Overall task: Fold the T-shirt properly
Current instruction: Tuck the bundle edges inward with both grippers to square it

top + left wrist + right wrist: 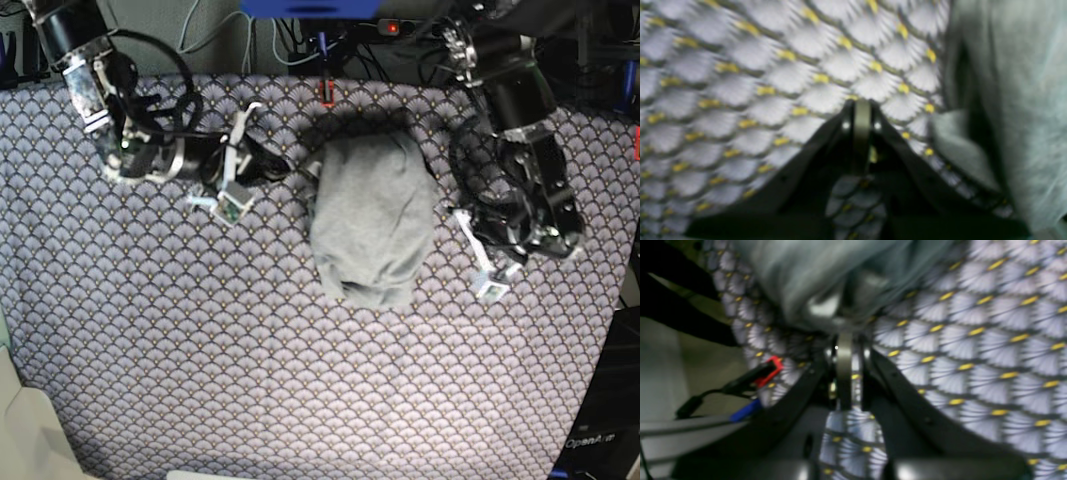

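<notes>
Nearest our lenses, both the left gripper [862, 110] and right gripper [844, 346] look pinched together on nothing, each just beside the T-shirt [372, 218], which lies bunched mid-worktop [250, 380]. We should part them, then take an edge seam cleanly. Only the base view shows the whole bundle, narrowing toward 6 o'clock; wrist views are blurred.

The T-shirt [372, 215] lies bunched in a compact heap on the tablecloth [250, 380]. The right gripper [303, 168] sits just beside its upper edge; the left gripper [462, 222] hangs near its other side.
</notes>
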`<move>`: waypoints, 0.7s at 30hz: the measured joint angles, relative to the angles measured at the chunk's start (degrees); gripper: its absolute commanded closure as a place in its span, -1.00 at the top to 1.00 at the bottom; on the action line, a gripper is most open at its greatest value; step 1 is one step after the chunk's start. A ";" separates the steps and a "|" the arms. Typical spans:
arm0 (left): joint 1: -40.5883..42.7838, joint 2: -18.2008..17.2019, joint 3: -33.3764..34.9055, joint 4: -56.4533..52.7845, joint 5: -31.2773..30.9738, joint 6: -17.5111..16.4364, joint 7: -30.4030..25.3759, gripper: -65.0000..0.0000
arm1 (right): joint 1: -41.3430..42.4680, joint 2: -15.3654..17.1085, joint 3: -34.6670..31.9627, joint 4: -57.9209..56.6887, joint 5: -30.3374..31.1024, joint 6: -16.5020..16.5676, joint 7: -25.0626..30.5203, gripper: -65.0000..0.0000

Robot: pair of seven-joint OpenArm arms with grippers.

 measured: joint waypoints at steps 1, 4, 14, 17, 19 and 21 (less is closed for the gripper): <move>0.17 0.70 0.70 0.22 -0.57 0.00 -0.96 -0.98 | 0.42 0.02 0.07 0.00 -0.04 -0.02 -0.17 -0.94; 0.00 2.32 0.83 0.22 -0.94 -0.02 -1.40 -0.98 | 0.79 -0.35 -0.22 0.00 0.00 0.00 -0.13 -0.94; -3.04 6.19 0.94 -0.07 -0.22 -0.02 -3.23 -0.98 | 0.46 -3.56 -2.45 0.00 -0.17 -0.02 -0.33 -0.94; -2.86 6.03 0.85 -0.07 0.07 0.00 -3.93 -0.98 | -0.07 -5.31 -6.32 -0.04 -0.31 0.00 -0.02 -0.94; -2.93 6.08 0.85 -0.46 -0.07 -0.02 -4.39 -0.98 | -0.44 -6.58 -7.65 -0.04 0.11 0.04 -0.17 -0.94; -3.06 5.88 0.85 -2.32 -0.22 0.00 -5.57 -0.98 | -0.42 -7.04 -8.55 -0.04 0.00 0.00 -0.09 -0.94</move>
